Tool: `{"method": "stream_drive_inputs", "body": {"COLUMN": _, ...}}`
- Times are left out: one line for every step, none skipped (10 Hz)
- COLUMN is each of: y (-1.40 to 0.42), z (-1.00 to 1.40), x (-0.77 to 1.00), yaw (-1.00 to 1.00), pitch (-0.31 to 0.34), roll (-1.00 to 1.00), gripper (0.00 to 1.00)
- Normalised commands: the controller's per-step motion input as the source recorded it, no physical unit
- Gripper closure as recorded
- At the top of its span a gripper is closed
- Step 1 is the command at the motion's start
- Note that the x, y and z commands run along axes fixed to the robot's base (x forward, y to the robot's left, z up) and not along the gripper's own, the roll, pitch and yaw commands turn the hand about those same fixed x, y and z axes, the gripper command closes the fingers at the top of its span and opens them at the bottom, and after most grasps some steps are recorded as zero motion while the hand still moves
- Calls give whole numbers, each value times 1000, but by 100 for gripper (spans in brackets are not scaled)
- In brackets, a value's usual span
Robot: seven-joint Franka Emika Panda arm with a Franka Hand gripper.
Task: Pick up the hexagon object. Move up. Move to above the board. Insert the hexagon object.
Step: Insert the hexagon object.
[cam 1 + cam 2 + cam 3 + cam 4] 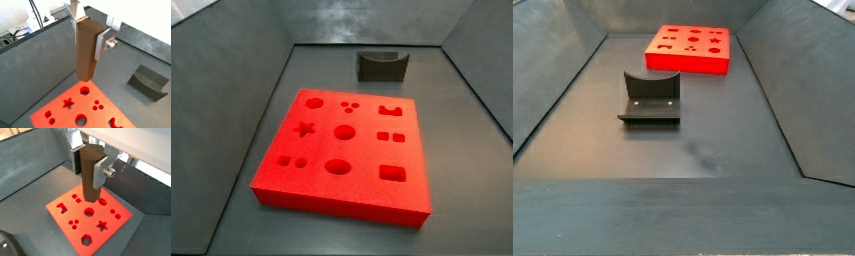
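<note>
I've got the hexagon object (pixel 85 50) clamped upright in the end effector (pixel 91 36), high over the board (pixel 70 215) (neither side view catches it). Next: centre over the hexagon recess (pixel 85 90), then descend.

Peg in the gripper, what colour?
Dark brown. The hexagon object, held between the gripper fingers above the board, shows best in this wrist view.

The end effector (pixel 92 31) has flat silver finger plates (pixel 100 172) clamped on the brown-grey hexagon object (pixel 85 50), high above the surface. The board (pixel 345 150) is bright red, its shaped recesses a darker red in shadow. The fixture (pixel 649 98) is dark grey, almost black. The surface (pixel 673 150) is matt dark grey with faint paler smudges.
</note>
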Motion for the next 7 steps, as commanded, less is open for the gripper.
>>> {"method": "stream_drive_inputs", "body": {"y": 0, "z": -17, "x": -43, "yaw": 0, "pitch": 0, "roll": 0, "gripper": 100}}
{"method": "stream_drive_inputs", "body": {"y": 11, "z": -286, "x": -60, "yaw": -97, "pitch": 0, "roll": 96, "gripper": 100}}
{"method": "stream_drive_inputs", "body": {"y": 254, "z": -523, "x": 300, "yaw": 49, "pitch": 96, "roll": 57, "gripper": 100}}
{"method": "stream_drive_inputs", "body": {"y": 280, "z": -757, "x": -340, "yaw": 0, "pitch": 0, "roll": 67, "gripper": 100}}
{"method": "stream_drive_inputs", "body": {"y": 271, "z": -897, "x": -431, "yaw": -9, "pitch": 0, "roll": 49, "gripper": 100}}
{"method": "stream_drive_inputs", "body": {"y": 463, "z": -803, "x": 66, "yaw": 0, "pitch": 0, "roll": -3, "gripper": 100}}
{"method": "stream_drive_inputs", "body": {"y": 286, "z": -791, "x": -140, "yaw": 0, "pitch": -21, "roll": -19, "gripper": 100}}
